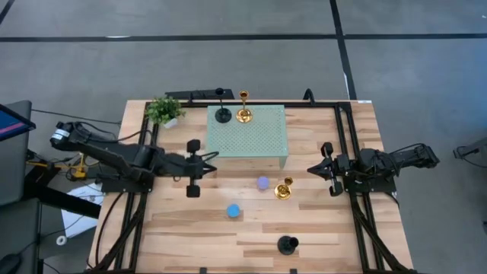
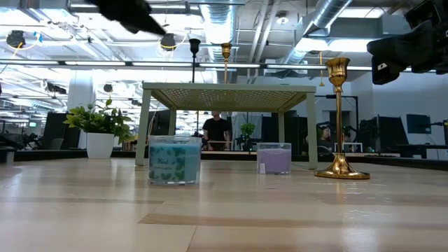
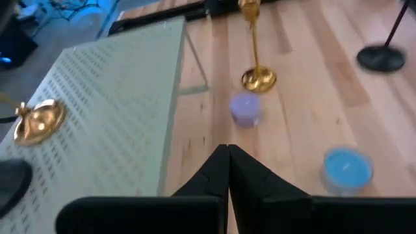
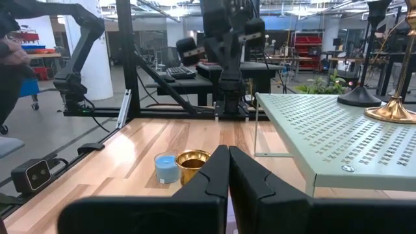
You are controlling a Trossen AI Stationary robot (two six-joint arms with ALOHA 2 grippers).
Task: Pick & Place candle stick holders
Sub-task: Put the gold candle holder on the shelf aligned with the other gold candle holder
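A mint-green perforated stand [image 1: 247, 133] carries a black holder [image 1: 222, 114] and a gold holder [image 1: 243, 116], each standing on its round base. On the table in front of it stand a lilac holder [image 1: 262, 183], a gold holder [image 1: 283, 189], a blue holder [image 1: 234, 211] and a black holder [image 1: 287, 244]. My left gripper [image 1: 215, 162] is shut and empty beside the stand's left front corner. My right gripper [image 1: 310, 169] is shut and empty to the right of the gold holder on the table. My own wrist views show both finger pairs closed [image 3: 227, 159] [image 4: 227, 159].
A small green potted plant [image 1: 164, 111] stands at the table's far left corner. Dark frame rails run along the table's left and right sides [image 1: 358, 221]. Bare wood lies at the front left [image 1: 175, 236].
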